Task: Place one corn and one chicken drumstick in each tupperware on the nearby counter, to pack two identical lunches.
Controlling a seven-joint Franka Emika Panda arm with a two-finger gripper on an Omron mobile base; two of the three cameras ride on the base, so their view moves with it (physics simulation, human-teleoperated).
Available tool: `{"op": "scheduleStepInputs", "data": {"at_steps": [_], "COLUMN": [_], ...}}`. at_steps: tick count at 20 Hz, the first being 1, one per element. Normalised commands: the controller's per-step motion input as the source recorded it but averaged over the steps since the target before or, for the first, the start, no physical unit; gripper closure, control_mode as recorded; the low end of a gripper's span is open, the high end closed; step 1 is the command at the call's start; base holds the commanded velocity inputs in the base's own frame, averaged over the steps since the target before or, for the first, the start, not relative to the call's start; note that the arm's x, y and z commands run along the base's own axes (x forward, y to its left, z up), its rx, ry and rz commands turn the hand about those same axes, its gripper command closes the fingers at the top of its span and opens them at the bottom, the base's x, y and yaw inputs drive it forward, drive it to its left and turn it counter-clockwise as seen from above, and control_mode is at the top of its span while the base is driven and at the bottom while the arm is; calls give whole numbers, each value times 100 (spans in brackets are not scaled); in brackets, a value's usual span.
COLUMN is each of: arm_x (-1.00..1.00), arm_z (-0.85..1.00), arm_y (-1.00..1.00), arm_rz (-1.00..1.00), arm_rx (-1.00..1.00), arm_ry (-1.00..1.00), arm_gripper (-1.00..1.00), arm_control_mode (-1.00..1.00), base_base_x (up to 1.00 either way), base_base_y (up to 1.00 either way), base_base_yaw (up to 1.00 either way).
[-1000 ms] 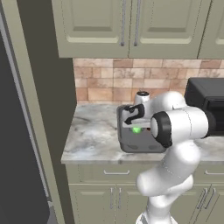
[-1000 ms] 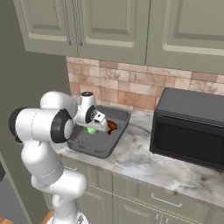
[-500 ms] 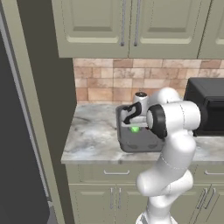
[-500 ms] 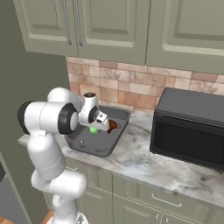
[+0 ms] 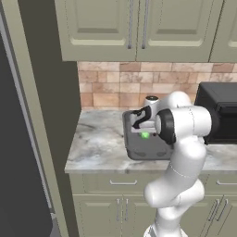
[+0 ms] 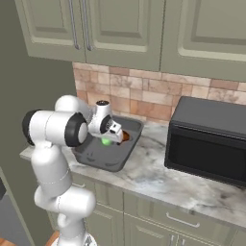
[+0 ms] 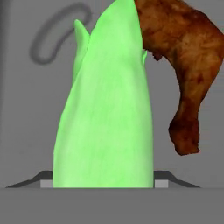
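A grey tupperware [image 5: 134, 153] [image 6: 95, 162] lies on the marbled counter [image 5: 97, 143] [image 6: 158, 178]. My gripper [image 5: 141, 131] [image 6: 110, 139] [image 7: 103, 182] hangs low over the tray, shut on a bright-green corn [image 5: 145, 135] [image 6: 105, 141] [image 7: 105, 113] that fills the gap between the fingers. A brown chicken drumstick [image 6: 125, 136] [image 7: 183, 65] lies on the tray floor just beside the corn's far end. The arm's big white joint hides the tray's right part in the left base view.
A black microwave [image 5: 222, 111] [image 6: 211, 139] stands on the counter right of the tray. Brick backsplash and olive wall cabinets [image 5: 139, 28] rise behind. A tall dark panel [image 5: 28, 115] bounds the counter on the left.
The arm's elbow and upper links have swung up and nearer the tray. The gripper has stayed over the tray with the corn in it.
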Motion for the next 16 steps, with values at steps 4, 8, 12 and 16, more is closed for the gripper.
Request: {"op": "scheduleStepInputs", "data": {"at_steps": [4,8,12,16], "arm_x": [-49,-43,-24,-61], "arm_z": [15,58,92,58], "arm_y": [-43,-14,6,4], "arm_rz": [-6,-4,0,0], "arm_rx": [0,0,-1,-2], "arm_ry": [0,0,0,0], "arm_gripper": [-100,-100,-100,-100], "arm_control_mode": [-100,-100,-100,-100], "base_base_x": [0,0,0,0], "base_base_y": [0,0,0,0], "base_base_yaw": [0,0,0,0]}}
